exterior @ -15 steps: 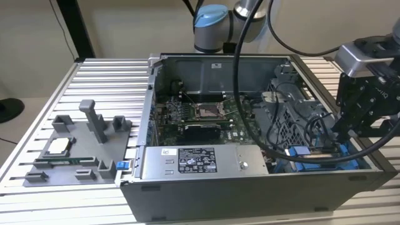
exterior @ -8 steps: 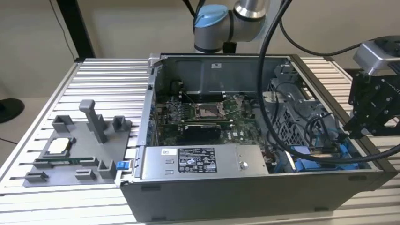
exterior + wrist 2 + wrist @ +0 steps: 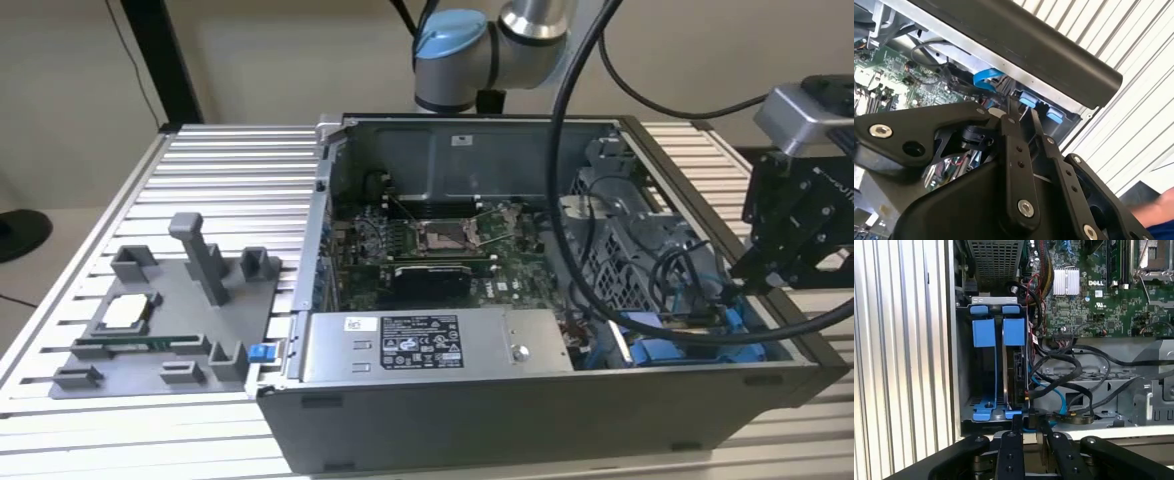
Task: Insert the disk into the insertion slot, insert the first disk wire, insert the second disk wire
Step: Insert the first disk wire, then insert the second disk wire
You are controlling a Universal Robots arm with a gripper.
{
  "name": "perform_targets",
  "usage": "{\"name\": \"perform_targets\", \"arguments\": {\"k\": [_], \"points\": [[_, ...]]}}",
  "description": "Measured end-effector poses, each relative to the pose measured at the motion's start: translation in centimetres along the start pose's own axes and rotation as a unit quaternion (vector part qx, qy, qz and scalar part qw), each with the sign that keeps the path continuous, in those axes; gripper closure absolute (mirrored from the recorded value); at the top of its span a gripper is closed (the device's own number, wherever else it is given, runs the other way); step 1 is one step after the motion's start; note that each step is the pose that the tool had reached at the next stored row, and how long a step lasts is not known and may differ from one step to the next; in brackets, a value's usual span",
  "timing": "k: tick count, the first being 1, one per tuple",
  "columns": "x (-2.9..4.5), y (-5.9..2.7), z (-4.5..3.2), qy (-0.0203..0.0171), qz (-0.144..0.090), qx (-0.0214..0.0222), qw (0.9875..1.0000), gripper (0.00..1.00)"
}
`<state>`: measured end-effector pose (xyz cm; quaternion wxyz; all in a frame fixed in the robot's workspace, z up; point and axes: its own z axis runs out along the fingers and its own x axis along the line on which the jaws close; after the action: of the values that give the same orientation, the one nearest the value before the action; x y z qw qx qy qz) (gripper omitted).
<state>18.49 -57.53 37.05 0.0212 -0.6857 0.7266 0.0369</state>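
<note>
The disk [image 3: 1019,375] stands on edge inside the insertion slot [image 3: 965,365], its blue frame [image 3: 1014,332] next to the bay's blue rail [image 3: 984,332]. My gripper [image 3: 1031,427] hovers just off the disk's near end. Its black fingers [image 3: 1009,450] are close together on a small black connector [image 3: 1030,417] of a blue disk wire [image 3: 1054,390]. In the second wrist view the gripper [image 3: 1021,112] points into the case near the blue wire [image 3: 986,77]. In the exterior view the gripper [image 3: 731,285] hangs over the blue bay [image 3: 674,352] at the case's right corner.
The open computer case holds the motherboard [image 3: 427,245], a grey labelled power-supply box [image 3: 420,345] and a perforated cage [image 3: 994,260]. Thick black cables [image 3: 1079,365] cross beside the bay. A grey fixture [image 3: 160,320] sits on the slatted table [image 3: 214,170] at the exterior view's left.
</note>
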Motion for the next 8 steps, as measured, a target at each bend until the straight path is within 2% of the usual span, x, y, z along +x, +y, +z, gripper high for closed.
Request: {"name": "perform_targets", "arguments": {"k": [4, 8], "points": [[0.0, 0.01, 0.01, -0.0029, 0.007, -0.0053, 1.0, 1.0], [0.01, 0.0, 0.03, -0.0067, 0.013, -0.0066, 0.9999, 1.0]]}}
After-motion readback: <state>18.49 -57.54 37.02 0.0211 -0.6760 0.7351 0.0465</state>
